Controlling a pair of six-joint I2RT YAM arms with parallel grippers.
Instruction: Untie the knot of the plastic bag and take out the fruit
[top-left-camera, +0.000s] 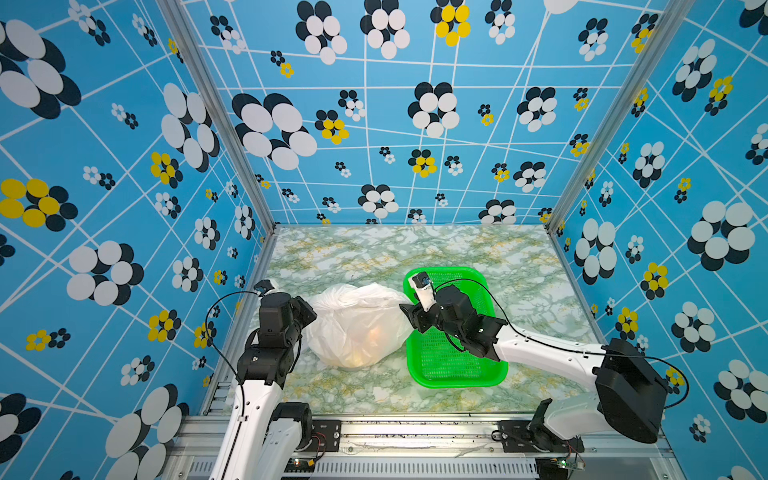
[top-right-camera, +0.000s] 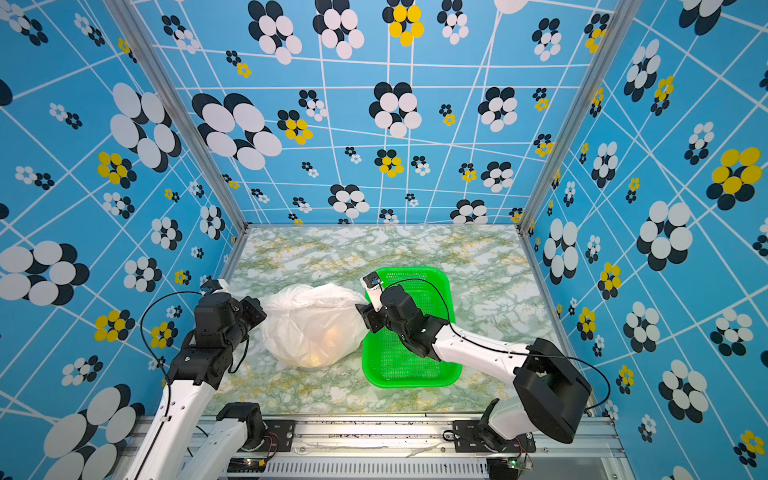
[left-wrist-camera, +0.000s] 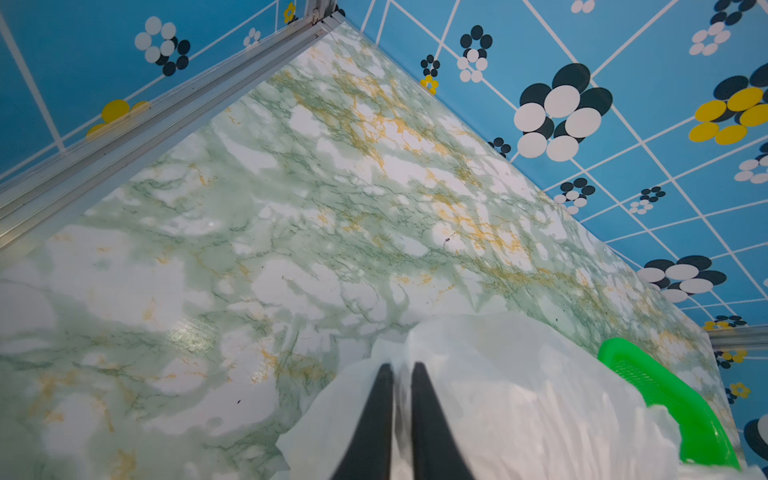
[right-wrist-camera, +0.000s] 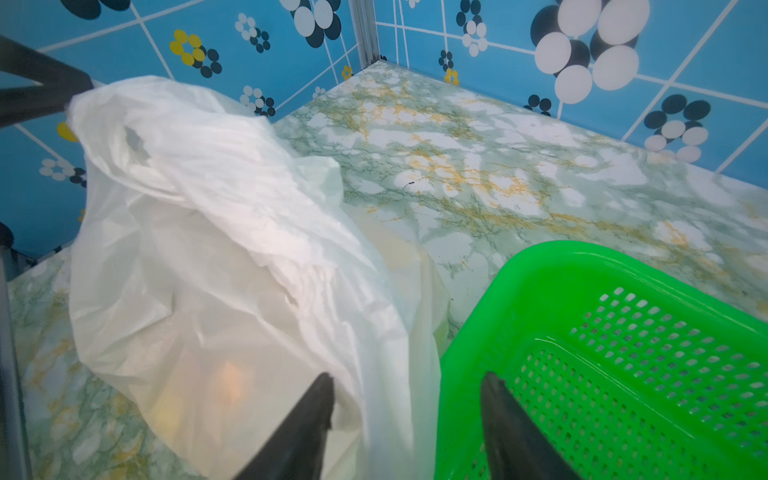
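Observation:
The white plastic bag (top-left-camera: 357, 324) (top-right-camera: 311, 328) lies on the marble table between my two arms, and I cannot make out the knot in any view. Fruit (top-left-camera: 374, 332) (right-wrist-camera: 232, 382) shows only as orange and yellow blurs through the film. My left gripper (left-wrist-camera: 401, 365) (top-left-camera: 308, 315) is at the bag's left end. Its jaws stand a narrow gap apart, with a fold of the bag (left-wrist-camera: 519, 395) lying between them. My right gripper (right-wrist-camera: 408, 376) (top-left-camera: 409, 316) is open at the bag's right edge, one finger over the bag (right-wrist-camera: 208, 249) and one over the basket.
A green mesh basket (top-left-camera: 457, 383) (top-right-camera: 411, 383) (right-wrist-camera: 540, 266) (left-wrist-camera: 665, 382) stands right of the bag, touching it, under the right arm. Patterned blue walls close the table on three sides. An aluminium rail runs along the front edge (top-left-camera: 415, 432).

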